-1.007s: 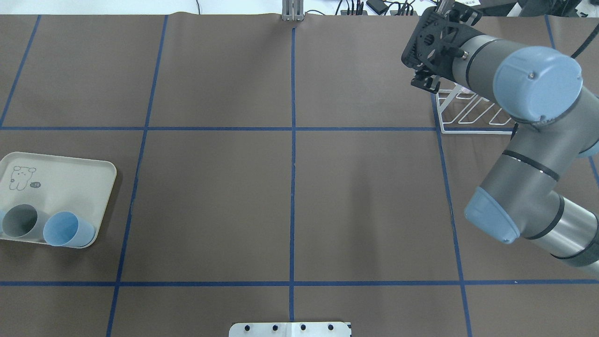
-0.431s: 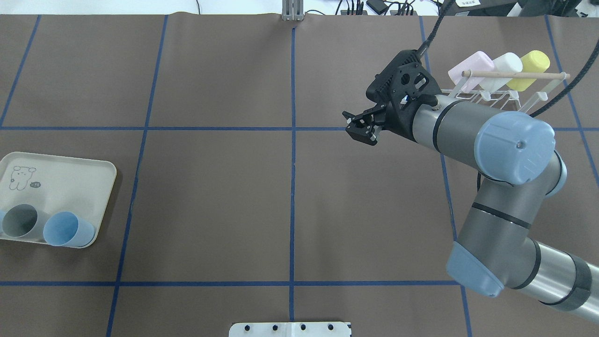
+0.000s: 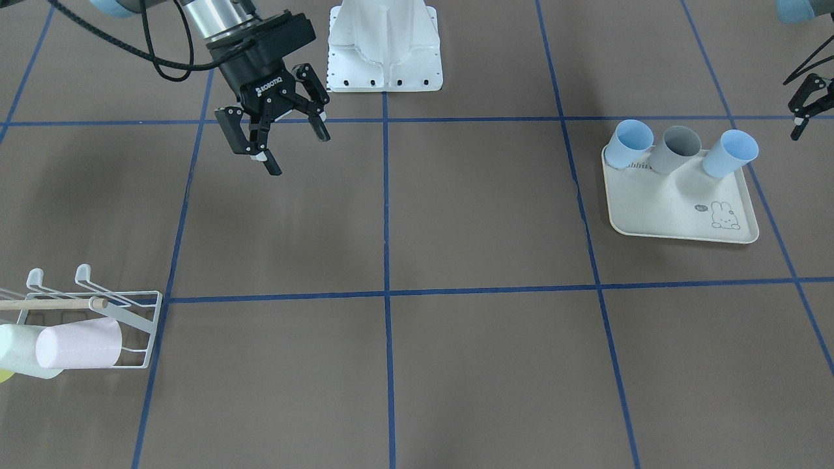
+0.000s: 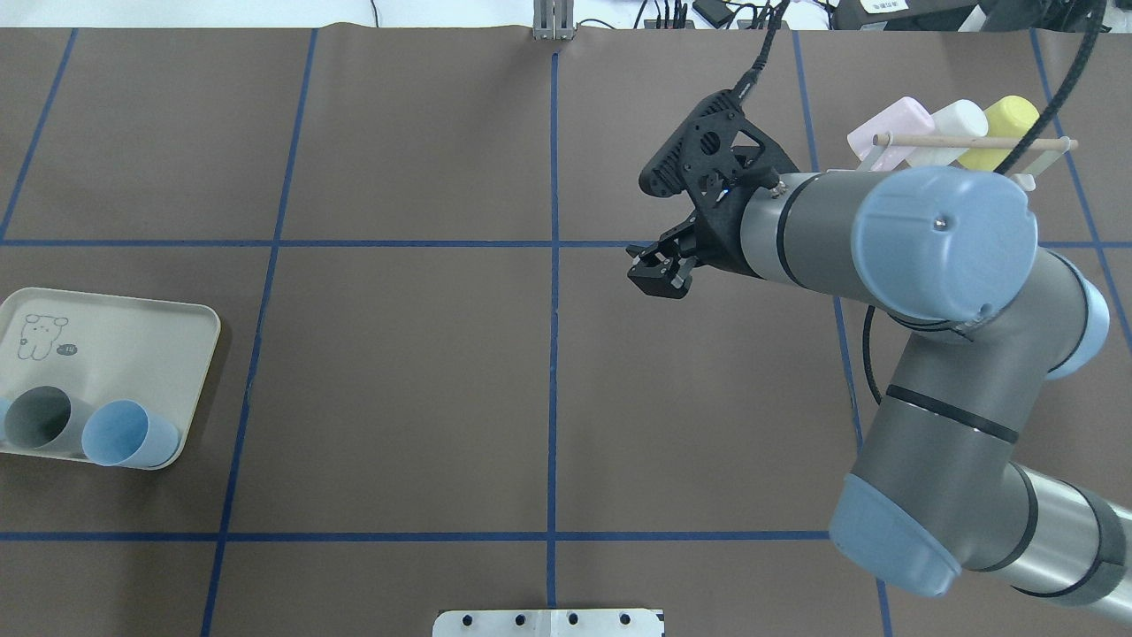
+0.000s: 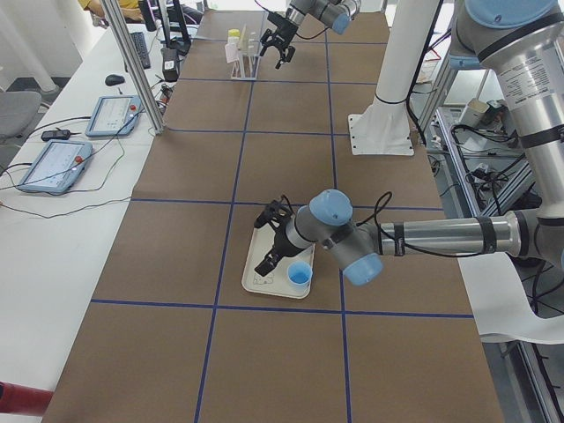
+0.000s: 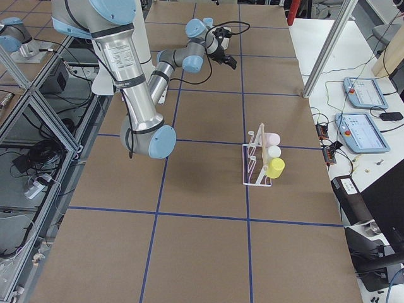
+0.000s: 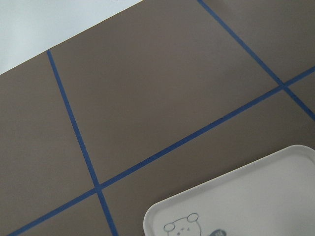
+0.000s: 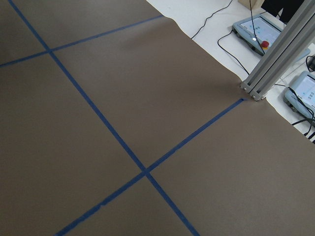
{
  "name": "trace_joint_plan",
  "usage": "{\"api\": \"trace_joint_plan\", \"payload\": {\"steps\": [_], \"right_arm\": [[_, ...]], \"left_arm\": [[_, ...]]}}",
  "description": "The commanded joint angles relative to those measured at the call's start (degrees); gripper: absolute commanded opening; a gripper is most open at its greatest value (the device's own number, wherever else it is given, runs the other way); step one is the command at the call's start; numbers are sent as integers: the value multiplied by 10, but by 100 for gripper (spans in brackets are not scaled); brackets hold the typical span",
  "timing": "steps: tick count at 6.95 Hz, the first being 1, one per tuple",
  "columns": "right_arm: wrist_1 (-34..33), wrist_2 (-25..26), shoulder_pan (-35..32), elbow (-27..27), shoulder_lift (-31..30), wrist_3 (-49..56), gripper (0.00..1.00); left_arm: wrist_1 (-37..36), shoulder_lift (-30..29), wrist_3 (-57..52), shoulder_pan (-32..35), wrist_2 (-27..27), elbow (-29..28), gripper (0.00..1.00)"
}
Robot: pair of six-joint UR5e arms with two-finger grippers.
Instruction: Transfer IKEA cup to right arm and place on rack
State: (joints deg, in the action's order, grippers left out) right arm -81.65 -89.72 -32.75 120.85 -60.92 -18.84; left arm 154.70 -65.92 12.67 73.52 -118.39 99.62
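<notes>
Ext front | tray (image 3: pixel 671 212): 3 cups (image 3: pixel 677 151) | rack (image 3: pixel 142 324): pink cup (image 3: pixel 78 343), white cup (image 3: pixel 16 352), yellow cup (image 4: pixel 1004 119)

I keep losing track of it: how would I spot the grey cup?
On the brown table, find the cream tray with the rabbit drawing. Three cups sit along one edge; the grey cup is the middle one, between two light-blue cups.

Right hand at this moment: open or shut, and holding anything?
Open and empty: in the front-facing view the right hand shows its fingers spread apart, nothing between them.
</notes>
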Motion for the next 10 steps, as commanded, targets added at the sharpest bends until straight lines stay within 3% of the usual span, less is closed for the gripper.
{"api": "trace_joint_plan", "payload": {"steps": [1, 8, 10], "right_arm": [[-61, 3, 19, 4, 48, -36, 100], [-29, 44, 49, -4, 40, -38, 100], [-29, 44, 50, -3, 40, -37, 100]], "left_arm": [[79, 7, 3, -2, 1, -72, 100], [93, 7, 93, -109, -28, -83, 98], [93, 7, 93, -116, -28, -87, 69]]}}
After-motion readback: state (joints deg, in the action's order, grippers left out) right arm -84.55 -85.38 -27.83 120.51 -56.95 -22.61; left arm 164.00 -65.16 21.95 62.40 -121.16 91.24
